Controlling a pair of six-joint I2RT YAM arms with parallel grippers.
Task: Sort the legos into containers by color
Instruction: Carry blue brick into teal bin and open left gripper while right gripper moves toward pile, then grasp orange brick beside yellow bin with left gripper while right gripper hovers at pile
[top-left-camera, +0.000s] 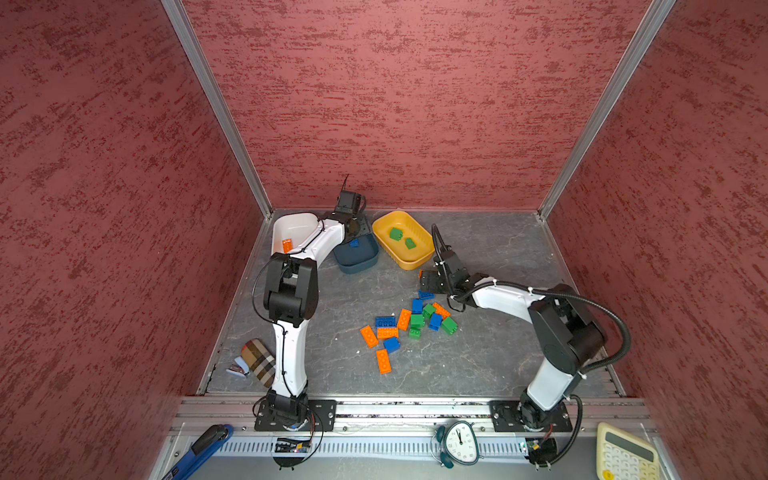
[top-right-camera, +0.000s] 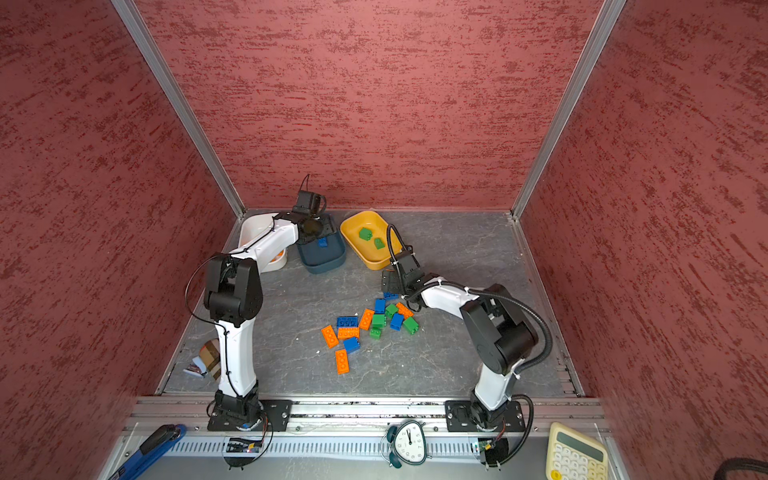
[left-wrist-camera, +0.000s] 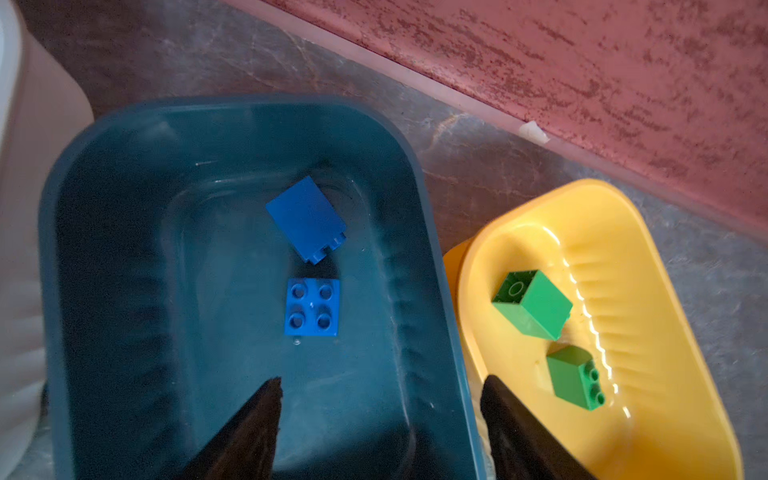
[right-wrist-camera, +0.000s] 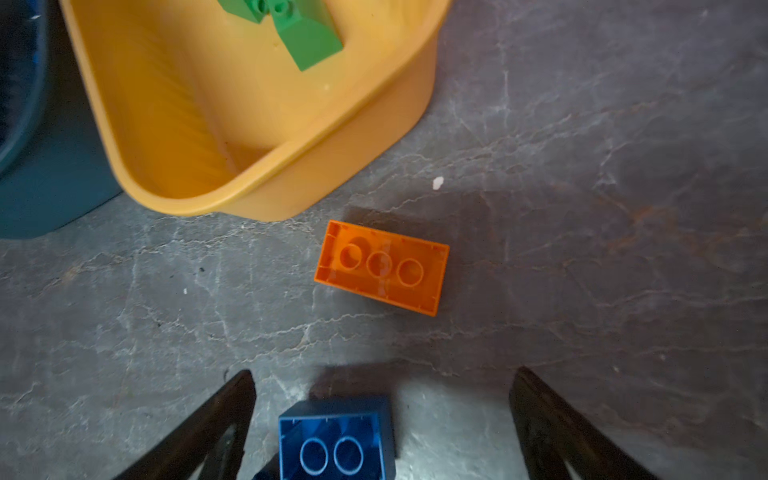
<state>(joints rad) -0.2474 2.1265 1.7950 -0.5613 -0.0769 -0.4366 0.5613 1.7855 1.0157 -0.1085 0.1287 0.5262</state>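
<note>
Legos (top-left-camera: 417, 320) lie heaped just below centre frame on the tabletop (top-left-camera: 498, 353); the left pincer (left-wrist-camera: 382, 379) hangs released over the teal tub (left-wrist-camera: 104, 249), while the right pincer (right-wrist-camera: 384, 371), spread wide over an upturned orange brick (right-wrist-camera: 334, 440), should centre squarely before clenching.

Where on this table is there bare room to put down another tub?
Bare: the back right of the table, between the yellow tub and the right wall; also the front strip between the loose legos and the front rail. Crowded: back left, where white tub, teal tub and left arm bunch together.
</note>
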